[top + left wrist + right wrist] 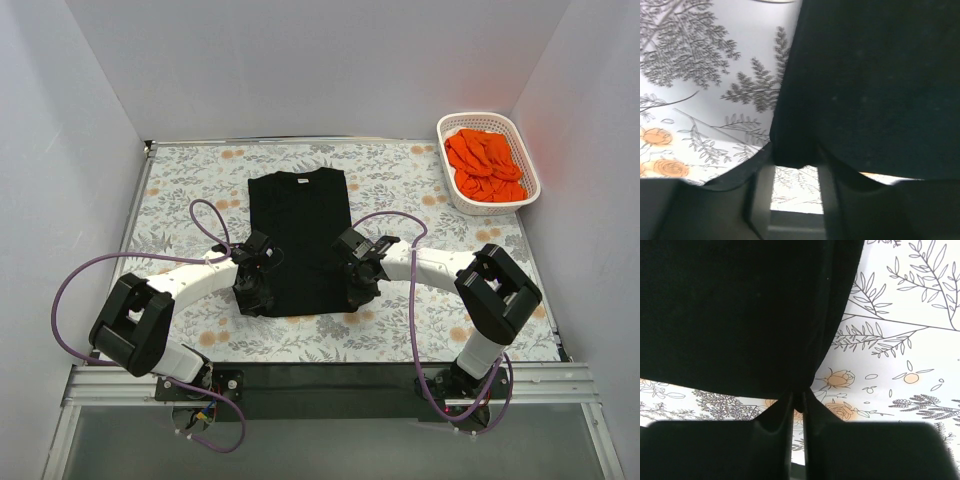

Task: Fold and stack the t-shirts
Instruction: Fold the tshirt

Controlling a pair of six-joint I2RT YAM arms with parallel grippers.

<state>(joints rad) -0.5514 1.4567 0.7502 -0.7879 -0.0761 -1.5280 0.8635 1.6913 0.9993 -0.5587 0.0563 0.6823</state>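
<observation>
Your 2 arms are built alike: the left arm [190, 282] and the right arm [435, 265] have white tubular links, each joined by a boxy black elbow housing [135, 325]. A thin purple cable [140, 257] loops along each. Your left gripper [258, 300] and right gripper [355, 298] are black, each with 2 flat dark fingers [740, 450].
</observation>
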